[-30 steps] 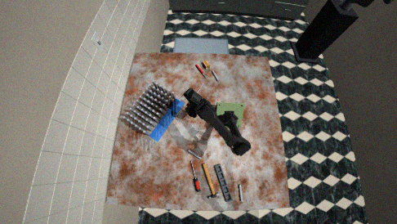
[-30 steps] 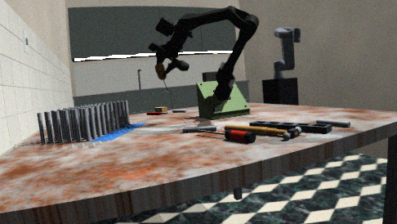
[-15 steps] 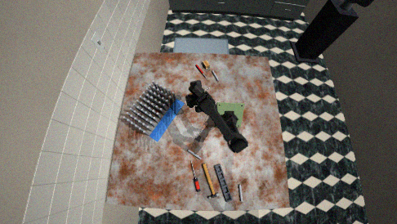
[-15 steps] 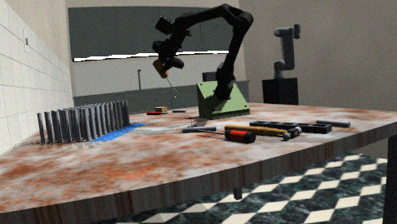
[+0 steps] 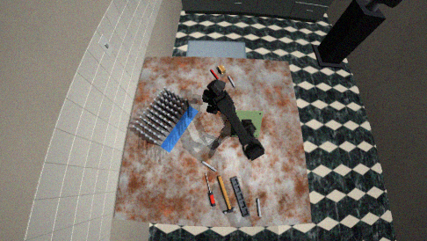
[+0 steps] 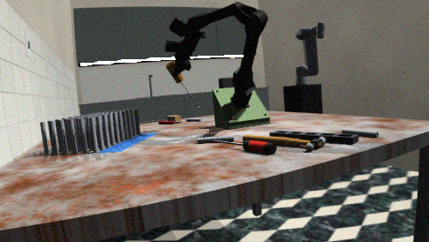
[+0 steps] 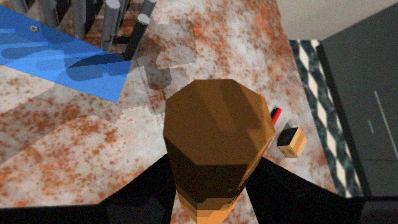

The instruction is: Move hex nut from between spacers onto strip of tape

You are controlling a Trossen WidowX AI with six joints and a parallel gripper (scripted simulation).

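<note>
My gripper (image 6: 180, 62) is shut on the hook pick's orange-brown handle (image 6: 175, 71) and holds it high above the table, with the thin shaft (image 6: 191, 94) slanting down. In the wrist view the handle (image 7: 217, 145) fills the middle between my black fingers. The grey standing spacers (image 5: 160, 115) form a block at the left, also seen in the side view (image 6: 88, 130). The blue strip of tape (image 5: 180, 128) lies along their right side. In the wrist view a small grey ring that looks like the hex nut (image 7: 34, 28) lies on the blue strip (image 7: 60, 60), close to the spacers (image 7: 110, 20).
The arm's green base plate (image 5: 250, 120) sits mid-table. A red stick (image 5: 213, 73), a yellow block (image 5: 221, 69) and a grey rod (image 5: 231, 81) lie at the back. A screwdriver (image 5: 211, 193), hammer (image 5: 224, 193), black rack (image 5: 239, 195) and grey rods (image 5: 208, 165) lie at the front.
</note>
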